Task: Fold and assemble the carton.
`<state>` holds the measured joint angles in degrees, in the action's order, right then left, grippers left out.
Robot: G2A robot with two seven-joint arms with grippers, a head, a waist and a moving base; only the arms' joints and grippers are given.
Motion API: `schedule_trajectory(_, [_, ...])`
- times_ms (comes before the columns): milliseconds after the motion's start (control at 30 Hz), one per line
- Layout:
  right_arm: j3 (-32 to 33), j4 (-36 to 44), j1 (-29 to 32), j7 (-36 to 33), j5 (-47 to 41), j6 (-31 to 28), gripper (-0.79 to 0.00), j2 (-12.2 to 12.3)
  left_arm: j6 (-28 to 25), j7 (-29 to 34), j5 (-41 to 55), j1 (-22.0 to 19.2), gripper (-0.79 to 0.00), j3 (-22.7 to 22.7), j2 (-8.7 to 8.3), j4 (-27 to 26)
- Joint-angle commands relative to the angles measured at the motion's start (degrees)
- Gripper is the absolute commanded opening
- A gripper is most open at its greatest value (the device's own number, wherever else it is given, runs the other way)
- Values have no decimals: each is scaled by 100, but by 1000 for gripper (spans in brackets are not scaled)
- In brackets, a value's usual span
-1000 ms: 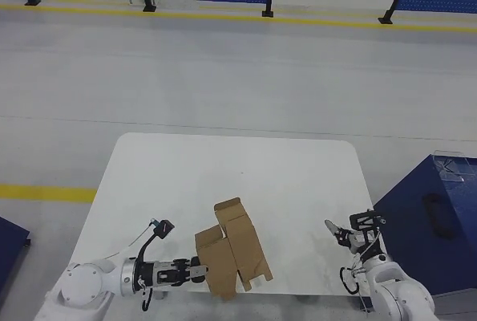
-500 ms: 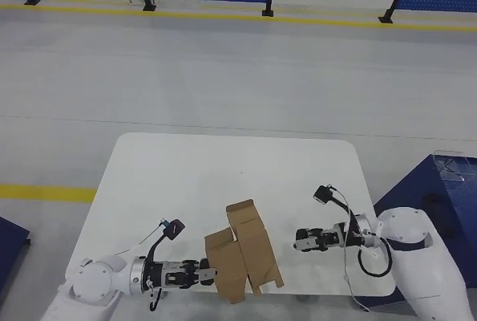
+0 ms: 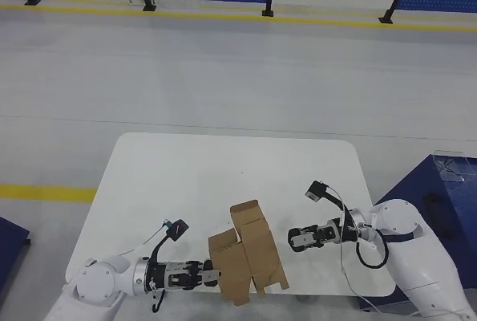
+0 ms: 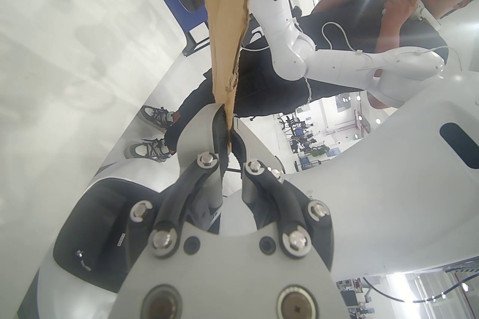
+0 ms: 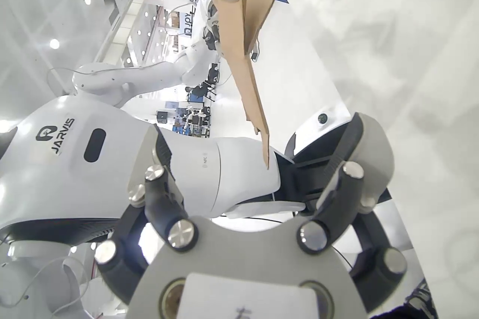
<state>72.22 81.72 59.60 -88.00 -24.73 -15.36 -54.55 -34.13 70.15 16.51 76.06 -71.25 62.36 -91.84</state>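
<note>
The part-folded carton [image 3: 250,253] sits at the counter's [image 3: 182,176] near edge. The left gripper [image 4: 225,124] has its fingers pinching the carton's edge. The right gripper [image 5: 258,131] hovers just beside it, fingers spread, seemingly not touching.

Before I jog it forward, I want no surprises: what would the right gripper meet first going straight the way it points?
Most likely the brown cardboard carton: the right gripper, fingers open, points at its near flap edge, lined up between them in the wrist view. Depth is unclear.
</note>
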Motion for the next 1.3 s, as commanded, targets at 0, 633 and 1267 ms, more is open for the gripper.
schedule_trajectory(0, [-1, 0, 0, 0, 0, 0, -634, 0, 0, 0, 0, 0, -785, 0, 0, 0])
schedule_trajectory(633, [-191, 174, 123, 440, -516, -199, 0, -77, 208, -366, 619, -425, -785, 696, 143, 302])
schedule_trajectory(1267, [-781, -629, -361, 288, -1057, -380, -785, -258, 315, -477, 880, -637, -785, 900, 162, 579])
